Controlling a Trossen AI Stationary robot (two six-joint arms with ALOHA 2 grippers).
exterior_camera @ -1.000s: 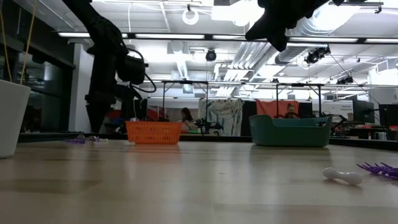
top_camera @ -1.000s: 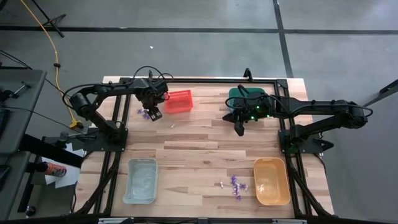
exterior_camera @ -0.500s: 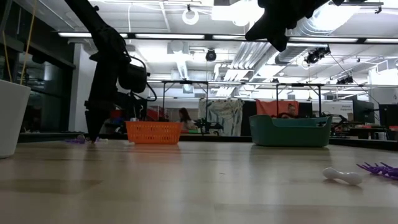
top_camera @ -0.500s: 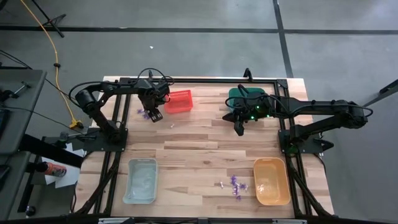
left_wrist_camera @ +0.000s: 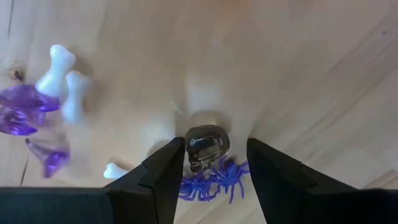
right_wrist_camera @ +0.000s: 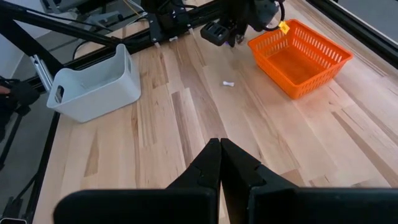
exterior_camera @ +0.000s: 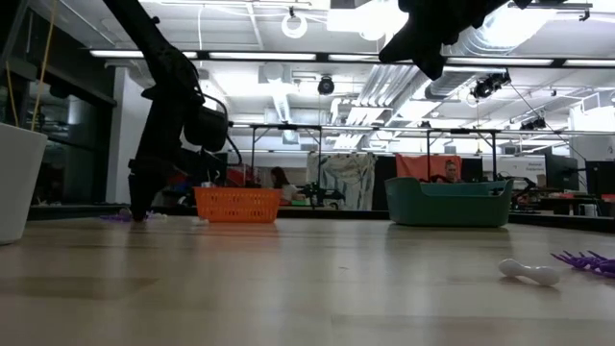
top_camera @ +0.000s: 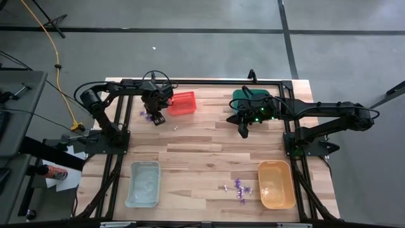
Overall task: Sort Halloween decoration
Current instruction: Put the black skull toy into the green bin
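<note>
A small dark skull-shaped trinket [left_wrist_camera: 207, 144] lies on the wood at the far left of the table. Purple spiky trinkets [left_wrist_camera: 214, 183] lie right beside it. My left gripper [left_wrist_camera: 216, 144] is open and points down, one finger on each side of the dark trinket; the high view shows it [top_camera: 157, 118] next to the red basket [top_camera: 181, 103]. More purple trinkets [top_camera: 238, 187] lie near the front edge. My right gripper [right_wrist_camera: 220, 149] is shut and hangs in the air in front of the green bin [top_camera: 253, 98]. My left gripper comes from above with its fingers astride the dark trinket [left_wrist_camera: 198, 149]. One fingertip [left_wrist_camera: 168, 168] stands right against the trinket's side; I cannot tell whether it touches. The trinket lies flat on the table.
Two white bone-shaped pieces [left_wrist_camera: 59, 74] and a purple piece [left_wrist_camera: 22, 109] lie close to my left gripper. A light grey bin [top_camera: 143, 183] stands front left and an orange bin [top_camera: 276, 183] front right. A small white piece [top_camera: 175, 128] lies on the wood in front of the red basket.
My left gripper has gone down toward the table over the dark trinket and tipped a little steeper, staying open.
</note>
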